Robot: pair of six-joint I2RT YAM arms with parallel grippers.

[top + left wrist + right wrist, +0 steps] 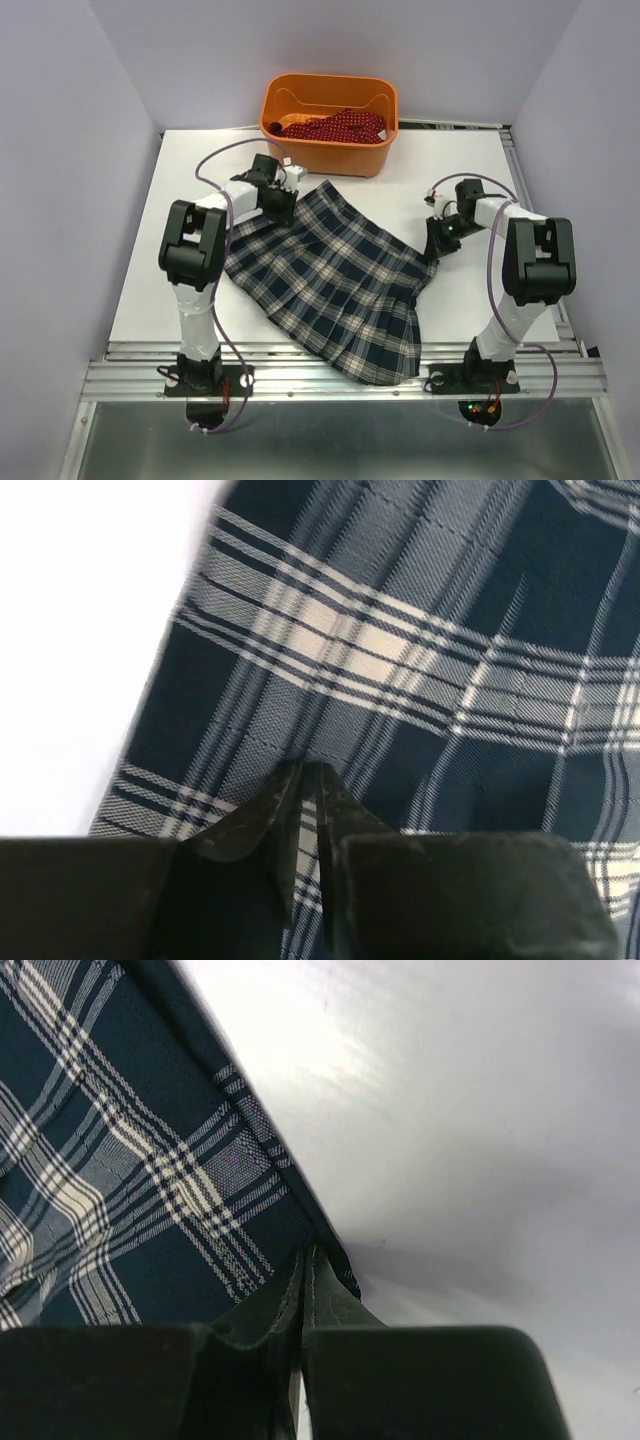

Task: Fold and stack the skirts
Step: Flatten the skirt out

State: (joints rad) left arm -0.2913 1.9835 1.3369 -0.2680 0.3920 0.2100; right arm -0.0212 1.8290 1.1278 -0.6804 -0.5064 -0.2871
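The orange tub (325,155) blocks the far middle; the table (470,170) lies bare left and right of the tartan skirt (330,275).

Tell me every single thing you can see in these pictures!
checked skirt: one, navy and dark green with white lines, spread flat in the middle of the table
red skirt: one, red with tiny pale dots, bunched up inside the tub
tub: one, orange, at the far edge of the table
table: one, white, under everything
left arm and right arm: two, black and white with purple cables, bolted at the near edge
left gripper: one, black, pinched shut on the checked skirt's far left edge
right gripper: one, black, pinched shut on the checked skirt's right corner
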